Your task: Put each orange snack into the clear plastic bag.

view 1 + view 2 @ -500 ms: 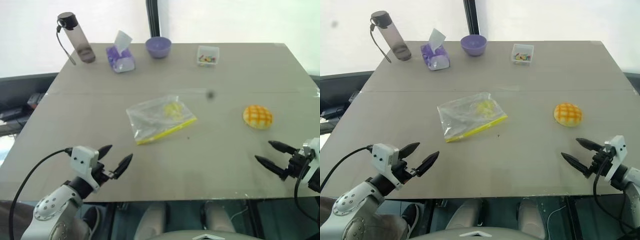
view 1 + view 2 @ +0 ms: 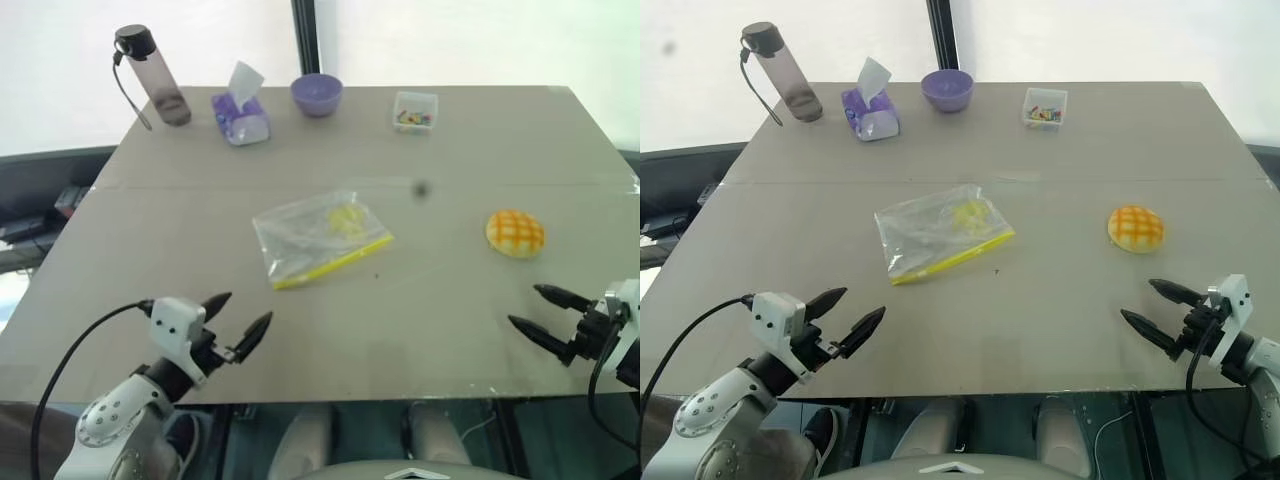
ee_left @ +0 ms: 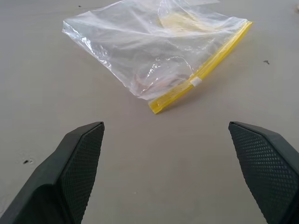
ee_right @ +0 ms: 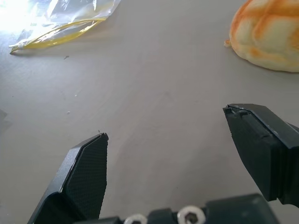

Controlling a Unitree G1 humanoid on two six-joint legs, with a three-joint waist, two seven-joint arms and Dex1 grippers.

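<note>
One orange snack sits bare on the grey table, well apart to the right of the one clear plastic bag, which lies flat mid-table with its yellow strip toward the near edge and faint yellow print too blurred to read. Nearer than the bag, the left gripper and right gripper hover at the near edge, fingers spread wide and empty. Beyond the bag, along the far edge, stand one dark bottle, one purple tissue pack, one purple bowl and one small clear box of coloured bits too small to identify.
</note>
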